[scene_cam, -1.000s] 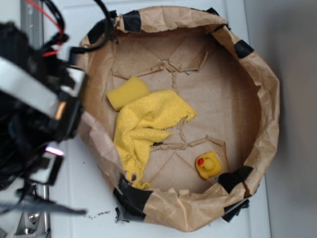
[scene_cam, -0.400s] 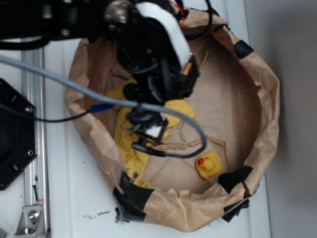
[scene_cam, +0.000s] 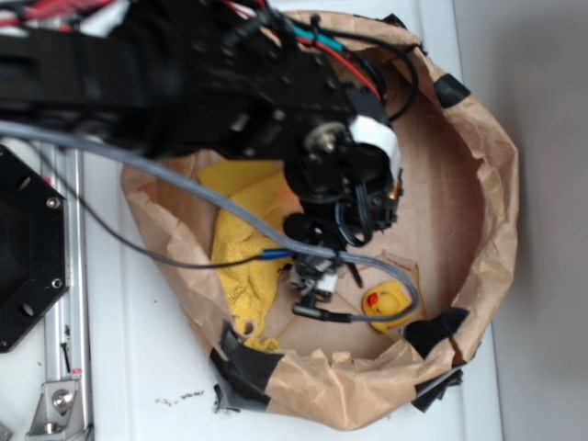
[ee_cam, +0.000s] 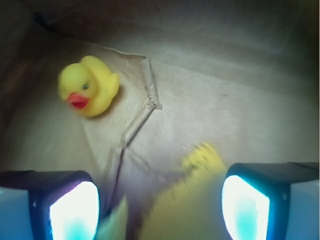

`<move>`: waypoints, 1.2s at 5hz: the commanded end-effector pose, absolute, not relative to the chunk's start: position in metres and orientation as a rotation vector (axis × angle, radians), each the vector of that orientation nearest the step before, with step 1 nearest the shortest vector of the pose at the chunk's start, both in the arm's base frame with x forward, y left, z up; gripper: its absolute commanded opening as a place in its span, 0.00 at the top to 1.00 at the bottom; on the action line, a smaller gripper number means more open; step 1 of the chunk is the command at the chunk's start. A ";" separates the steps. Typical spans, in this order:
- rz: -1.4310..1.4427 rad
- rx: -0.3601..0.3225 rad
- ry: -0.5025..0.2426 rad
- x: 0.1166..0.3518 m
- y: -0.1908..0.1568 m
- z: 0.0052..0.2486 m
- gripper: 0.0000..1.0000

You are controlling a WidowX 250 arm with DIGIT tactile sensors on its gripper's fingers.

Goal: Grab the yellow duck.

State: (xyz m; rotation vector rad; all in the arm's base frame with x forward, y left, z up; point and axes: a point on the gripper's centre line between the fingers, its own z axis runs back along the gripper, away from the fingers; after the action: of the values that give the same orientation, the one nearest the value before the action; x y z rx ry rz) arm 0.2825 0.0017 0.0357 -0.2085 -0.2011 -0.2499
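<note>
Exterior view first: the arm is now stretched over the brown paper basin (scene_cam: pixel 501 197), and the pincer (scene_cam: pixel 317 280) hangs low inside it, just left of the yellow duck (scene_cam: pixel 386 306), which sits near the lower right wall beside a strip of black tape (scene_cam: pixel 432 331). The duck is close to the pincer but apart from it, so the coming move looks like a short slide rightward and down. A yellow cloth (scene_cam: pixel 243 243) lies on the left, half hidden under the arm. From this angle I cannot tell how the jaws stand. Against the picture a moment back, the arm has swung further right and the pincer has closed much of its gap to the duck, which has not budged.

Wrist view now: the two lit pads (ee_cam: pixel 75 210) stand wide apart, nothing between them but the basin floor and a blurred corner of cloth. The duck (ee_cam: pixel 89 86) sits far and left, off the pincer's midline, beak pointing left
</note>
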 end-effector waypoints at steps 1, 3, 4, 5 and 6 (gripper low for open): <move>-0.199 -0.274 -0.319 0.313 -0.016 0.071 0.00; -0.212 -0.249 -0.350 0.327 -0.023 0.081 0.00; -0.229 -0.228 -0.345 0.332 -0.033 0.073 0.00; -0.216 -0.225 -0.354 0.338 -0.040 0.064 0.00; -0.259 -0.222 -0.285 0.334 -0.056 0.036 0.00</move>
State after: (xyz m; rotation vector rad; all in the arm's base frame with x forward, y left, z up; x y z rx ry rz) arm 0.3273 -0.0416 0.0319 -0.2278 -0.2756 -0.2202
